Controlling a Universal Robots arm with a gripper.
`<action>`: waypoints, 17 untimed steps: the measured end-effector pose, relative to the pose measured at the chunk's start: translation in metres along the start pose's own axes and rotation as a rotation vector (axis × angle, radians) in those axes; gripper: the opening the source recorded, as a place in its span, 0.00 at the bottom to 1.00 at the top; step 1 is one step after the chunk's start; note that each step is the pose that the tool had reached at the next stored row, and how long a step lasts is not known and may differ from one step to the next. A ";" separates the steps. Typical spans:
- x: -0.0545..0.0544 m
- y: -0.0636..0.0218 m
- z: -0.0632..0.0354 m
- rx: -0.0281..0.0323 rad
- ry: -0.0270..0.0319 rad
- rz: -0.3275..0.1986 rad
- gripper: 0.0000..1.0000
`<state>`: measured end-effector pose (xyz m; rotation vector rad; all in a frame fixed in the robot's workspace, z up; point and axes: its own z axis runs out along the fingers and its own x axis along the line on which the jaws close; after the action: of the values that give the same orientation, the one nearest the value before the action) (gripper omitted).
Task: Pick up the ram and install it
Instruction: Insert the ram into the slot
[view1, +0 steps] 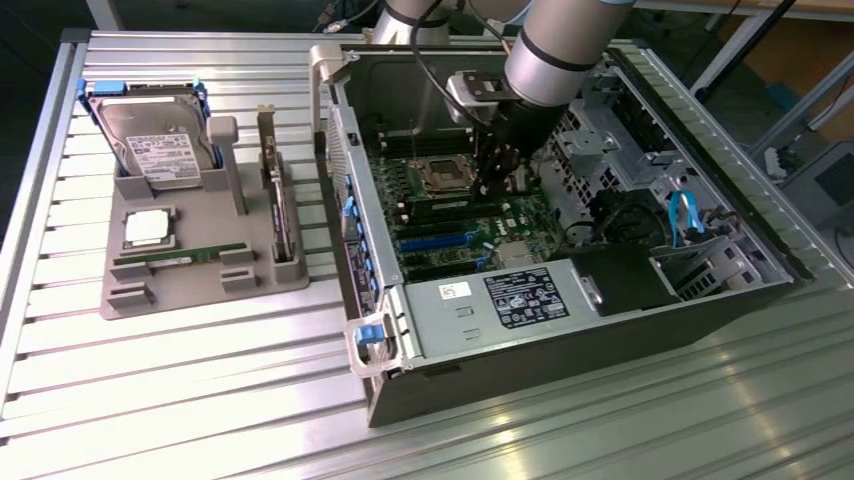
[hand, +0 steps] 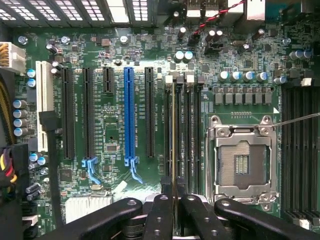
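Inside the open case (view1: 561, 372), the arm (view1: 561, 50) points down, end effector (hand: 173, 198) clamping the ram (hand: 173, 140) edge-on.

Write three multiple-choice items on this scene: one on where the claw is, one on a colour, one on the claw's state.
1. Where is the claw?
A. outside the case
B. inside the case, above the motherboard
C. on the floor

2. What colour is the long slot that stands out among the black ones?
A. blue
B. red
C. yellow

3. The claw is:
A. wide open
B. shut on nothing
C. shut on the ram

Answers:
1 B: the exterior view shows it down inside the open case.
2 A: the wrist view shows one blue slot between black ones.
3 C: its fingers pinch the thin stick, seen edge-on above the motherboard.
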<state>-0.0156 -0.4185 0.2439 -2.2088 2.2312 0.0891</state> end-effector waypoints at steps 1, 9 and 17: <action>0.000 0.0000 0.0000 0.0000 0.0001 0.000 0.13; 0.000 -0.0001 0.0040 -0.0001 0.0002 0.000 0.13; 0.000 -0.0001 0.0040 -0.0016 0.0002 0.000 0.13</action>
<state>-0.0157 -0.4185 0.2399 -2.2096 2.2321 0.0907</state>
